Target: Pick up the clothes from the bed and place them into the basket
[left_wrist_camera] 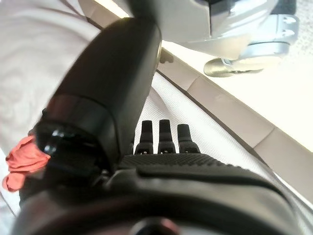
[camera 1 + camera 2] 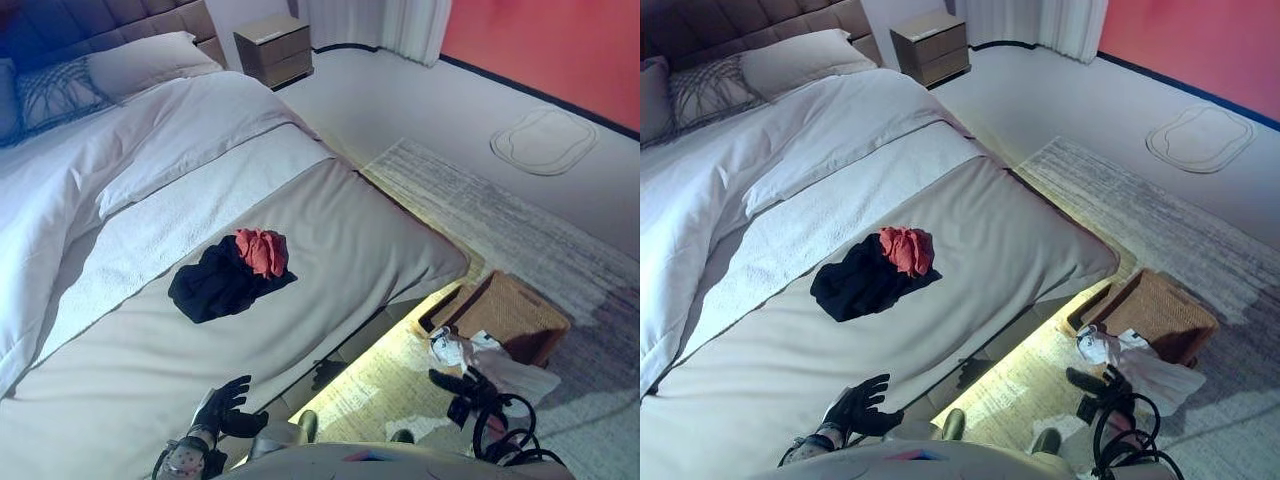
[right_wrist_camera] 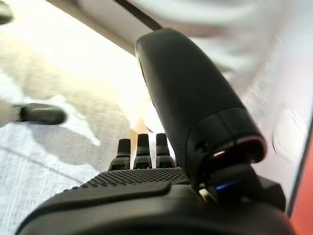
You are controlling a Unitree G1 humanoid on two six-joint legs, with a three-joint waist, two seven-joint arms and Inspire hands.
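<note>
Two garments lay together mid-bed: we saw a black garment point(image 2: 218, 284) with a red garment point(image 2: 262, 251) on its far edge. Our left hand point(image 2: 226, 408) hovered over the bed's point(image 2: 330, 230) near edge, fingers straight, holding nothing. Our right hand point(image 2: 462, 386), fingers straight and empty, hung near the wicker basket point(image 2: 512, 318) on the floor, white cloth point(image 2: 505, 368) beside it.

No readable text, label, number or sign shows anywhere here — not on the bedding, the clothes, the basket or the nightstand.
</note>
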